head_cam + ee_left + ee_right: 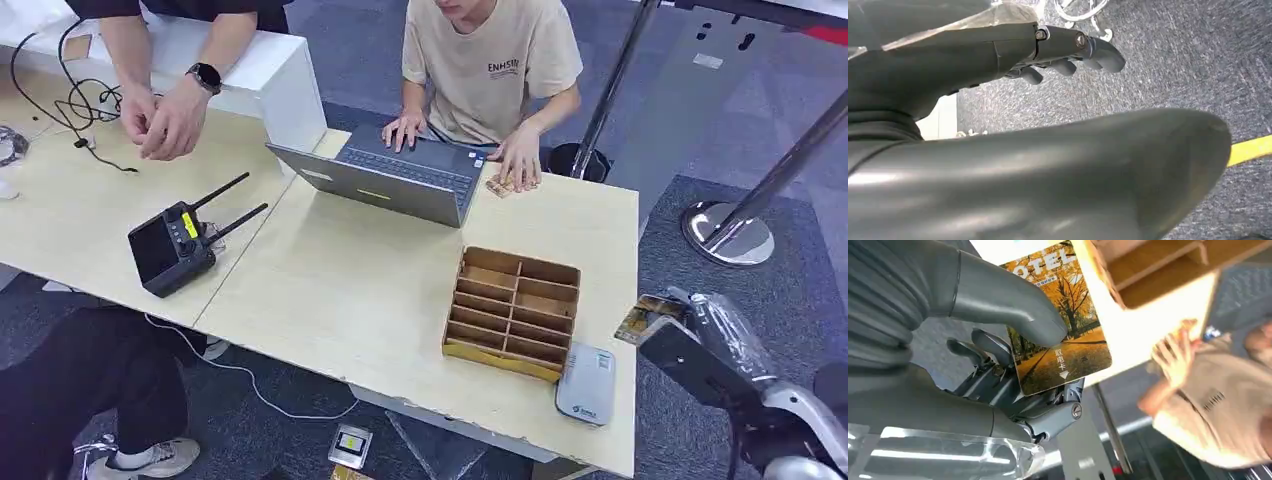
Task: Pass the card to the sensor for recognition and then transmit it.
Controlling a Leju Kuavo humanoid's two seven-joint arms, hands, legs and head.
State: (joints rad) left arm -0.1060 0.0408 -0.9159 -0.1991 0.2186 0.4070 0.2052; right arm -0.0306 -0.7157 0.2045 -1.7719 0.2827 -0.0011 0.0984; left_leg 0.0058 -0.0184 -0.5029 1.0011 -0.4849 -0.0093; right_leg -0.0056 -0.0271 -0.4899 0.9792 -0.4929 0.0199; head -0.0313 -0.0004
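Right hand [1013,370] pinches the card [1060,330] off the table's right edge; next, over to the sensor [586,385] at the front-right corner; left hand [1068,50] hangs open, holding nothing.

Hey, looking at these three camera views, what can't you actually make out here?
- Card: the right hand's thumb covers part of its face in the right wrist view; in the head view it is too small to read.
- Sensor: its label is too small in the head view.
- Left hand: a dark rounded part blocks much of the left wrist view.
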